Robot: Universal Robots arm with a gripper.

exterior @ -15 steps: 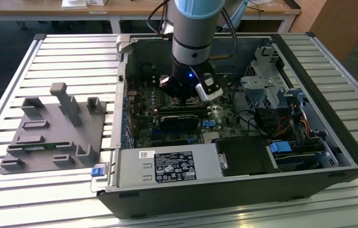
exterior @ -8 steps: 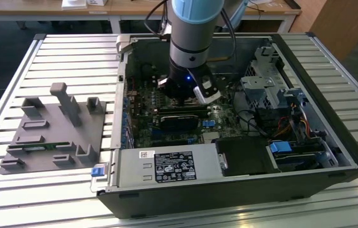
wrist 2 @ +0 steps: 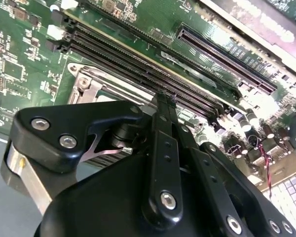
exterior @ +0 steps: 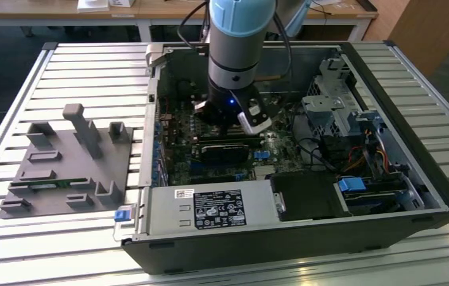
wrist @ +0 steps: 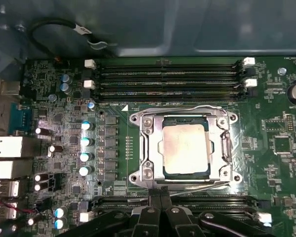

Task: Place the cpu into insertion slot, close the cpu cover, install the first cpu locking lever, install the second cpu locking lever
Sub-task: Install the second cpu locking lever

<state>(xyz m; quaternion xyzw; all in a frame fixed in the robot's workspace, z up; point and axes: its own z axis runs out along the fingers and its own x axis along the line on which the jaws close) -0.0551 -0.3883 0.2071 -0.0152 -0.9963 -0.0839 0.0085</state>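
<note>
I count one cpu (wrist: 184,149), and it lies flat inside the one insertion slot (wrist: 183,174) on the green motherboard (wrist: 113,98). One cpu cover (wrist: 153,148) is folded down around it, so the silver top of the chip shows through the window of the frame. Thin metal levers run along two sides of the frame, one on the far side (wrist: 187,109) and one on the side near me (wrist: 197,183); I cannot tell whether they are hooked.

My jaws (wrist: 160,200) are closed, finger against finger, and they hold nothing. The tips stand just beside the near edge of the socket frame.

In the first wrist view I count four long black memory slots (wrist: 167,79) beyond the socket.

In the exterior view my arm (exterior: 240,42) reaches down into one open computer case (exterior: 288,238), which lies on its side on a desk (exterior: 89,77) of pale metal slats. On the exterior view's left stands one grey holder (exterior: 65,173) with several upright pegs. Behind the desk I see wooden tables (exterior: 169,12) in the room.
</note>
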